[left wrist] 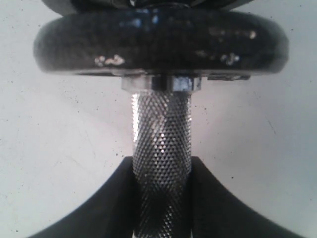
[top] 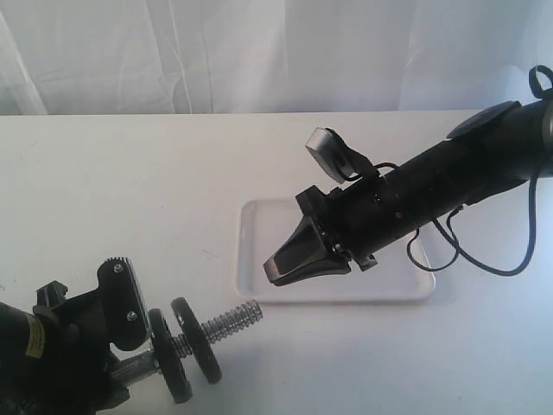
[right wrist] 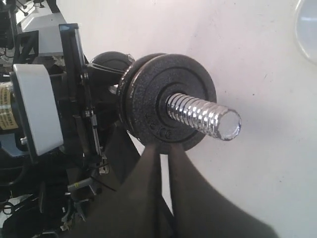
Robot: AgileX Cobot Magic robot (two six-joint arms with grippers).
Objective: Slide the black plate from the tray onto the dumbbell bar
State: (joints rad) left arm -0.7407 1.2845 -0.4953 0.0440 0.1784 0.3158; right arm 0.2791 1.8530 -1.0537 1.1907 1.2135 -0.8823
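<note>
My left gripper [top: 130,359] [left wrist: 162,171] is shut on the knurled middle of the dumbbell bar [left wrist: 161,134], at the near left of the table. The bar's threaded chrome end [top: 235,321] [right wrist: 203,115] points toward the tray [top: 346,294]. Two black plates [top: 197,339] [right wrist: 168,104] sit on the bar side by side, just beyond my left fingers. My right gripper [top: 278,264] [right wrist: 164,153] hangs over the tray's left part, shut with nothing in it and aimed at the bar's end. No disc shows in the tray, though the right arm hides part of it.
The white table [top: 130,190] runs back to a pale curtain [top: 259,52]. A black cable [top: 484,259] loops down from the right arm beside the tray's right end.
</note>
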